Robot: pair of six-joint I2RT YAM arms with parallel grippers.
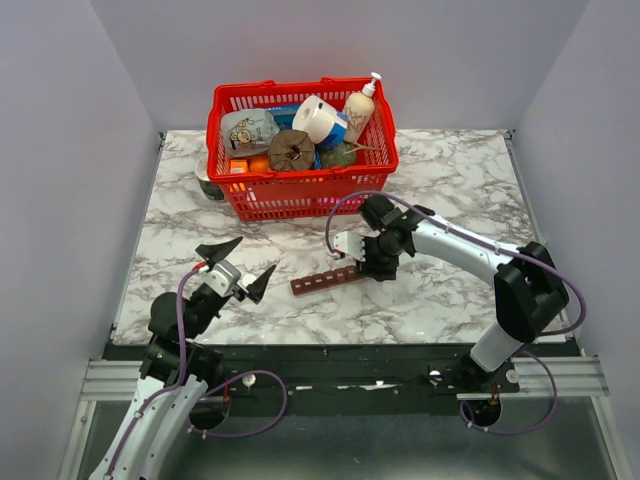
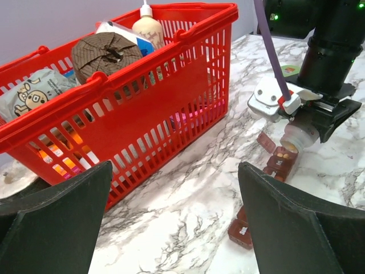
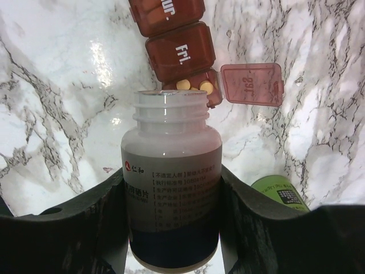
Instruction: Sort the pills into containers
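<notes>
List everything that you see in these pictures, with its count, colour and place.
table: one, white-grey marble, under everything
basket: one, red, far side of the table, full of goods
pump bottle: one, cream, right rear of the basket
pill box: one strip, dark red, middle of the table, end lid open
pills: at least two, yellow, in the open compartment
bottle: one, white, uncapped, mouth at the open compartment
green round thing: one, beside the bottle
left gripper: open, empty, left of the pill box
right gripper: shut on the bottle
</notes>
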